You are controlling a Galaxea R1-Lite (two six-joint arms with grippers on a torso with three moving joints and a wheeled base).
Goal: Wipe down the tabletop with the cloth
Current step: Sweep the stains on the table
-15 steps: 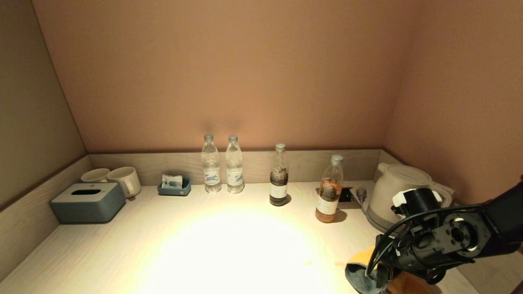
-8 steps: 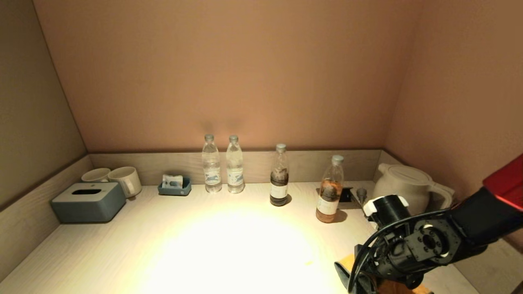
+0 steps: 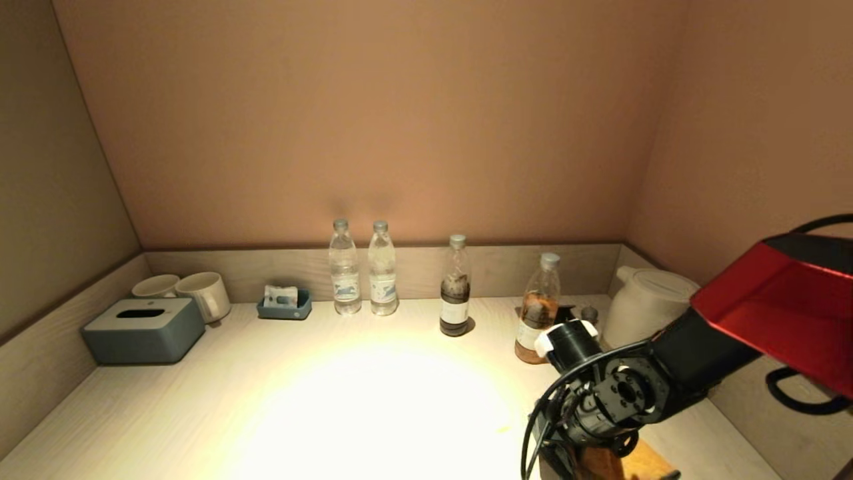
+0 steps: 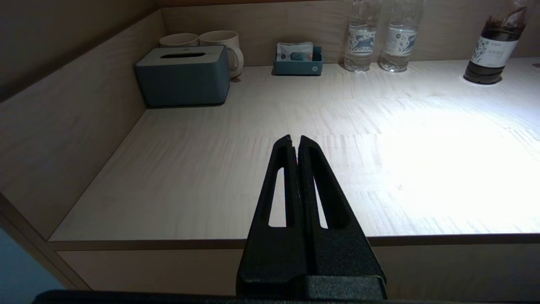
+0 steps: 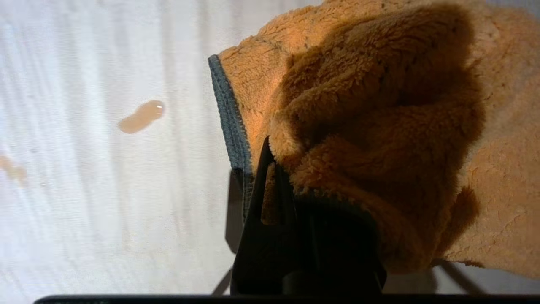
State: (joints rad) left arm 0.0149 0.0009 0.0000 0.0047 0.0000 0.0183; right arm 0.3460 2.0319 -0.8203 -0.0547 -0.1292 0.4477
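Note:
The cloth [image 5: 379, 105], orange and fluffy with a dark grey edge, lies bunched on the pale tabletop [image 5: 84, 211]. My right gripper [image 5: 287, 169] is shut on a fold of it. In the head view this gripper [image 3: 573, 467] is at the front right of the tabletop [image 3: 300, 400], with a bit of cloth [image 3: 643, 460] showing beside it. An orange stain [image 5: 141, 117] sits a short way off the cloth's grey edge, and a fainter stain [image 5: 12, 169] lies farther out. My left gripper [image 4: 295, 139] is shut and empty, held before the near left edge of the tabletop [image 4: 202, 169].
Along the back stand a grey-blue tissue box [image 3: 143, 330], two mugs [image 3: 203, 293], a small blue tray [image 3: 284, 308], two clear bottles [image 3: 344, 273], a dark bottle [image 3: 456, 293], an amber bottle [image 3: 537, 313] and a white kettle [image 3: 643, 303]. A low raised rim [image 3: 66, 320] borders the surface.
My right arm has swept leftward along the front right of the tabletop, dragging the cloth with it. More of the red upper arm now shows.

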